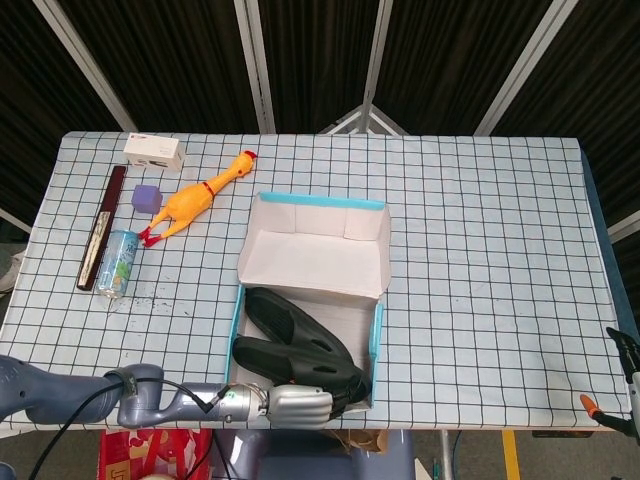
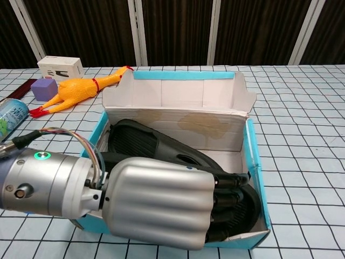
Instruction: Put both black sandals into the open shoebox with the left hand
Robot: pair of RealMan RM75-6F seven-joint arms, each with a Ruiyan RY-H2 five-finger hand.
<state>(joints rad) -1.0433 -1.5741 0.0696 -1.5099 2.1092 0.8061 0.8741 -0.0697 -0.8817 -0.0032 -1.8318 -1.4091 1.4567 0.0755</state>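
Note:
The open shoebox (image 1: 378,340), blue with a white inside, lies at the table's near edge with its lid (image 1: 315,258) folded back. Both black sandals lie inside it. The far sandal (image 1: 285,315) (image 2: 143,141) is free. My left hand (image 1: 298,405) (image 2: 161,208) reaches in over the box's near wall (image 2: 237,240). Its dark fingers (image 2: 229,197) curl over the right end of the near sandal (image 1: 305,357) (image 2: 245,208) and grip it, and the hand hides most of that sandal in the chest view. My right hand shows only in the head view, at the right edge.
At the back left are a yellow rubber chicken (image 1: 195,200) (image 2: 75,90), a white carton (image 1: 153,152), a purple cube (image 1: 147,197), a drink can (image 1: 117,262) and a long dark case (image 1: 103,227). My right hand stays still at the right edge.

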